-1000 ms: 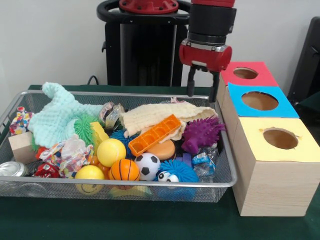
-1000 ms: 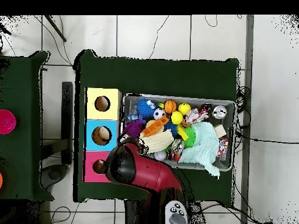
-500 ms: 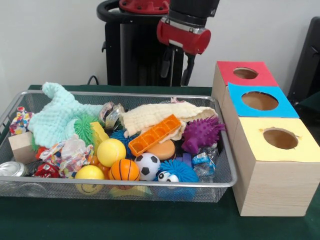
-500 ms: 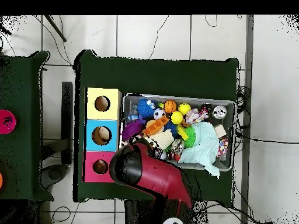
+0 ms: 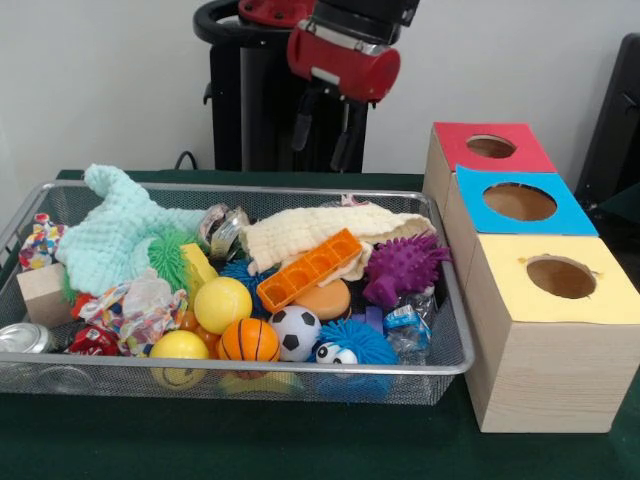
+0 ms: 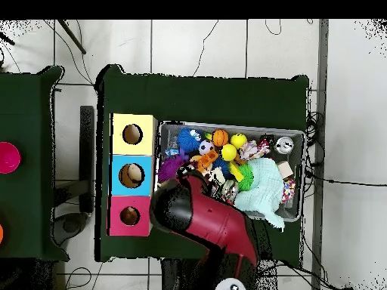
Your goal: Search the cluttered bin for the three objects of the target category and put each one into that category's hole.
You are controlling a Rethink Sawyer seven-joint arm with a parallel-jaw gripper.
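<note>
A plain pale wall (image 5: 100, 80) is seen behind the table (image 5: 300, 450), which is covered in dark green cloth. In the overhead view, a floor of light tiles (image 6: 196, 45) is shown, crossed by dark cables (image 6: 332, 181). A second green-covered table (image 6: 30, 151) is placed alongside.

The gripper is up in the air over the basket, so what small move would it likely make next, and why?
Probably a short move left and forward over the bin, while lowering. The gripper hangs open and empty above the far rim of the bin, roughly over the cream cloth, touching nothing.
</note>
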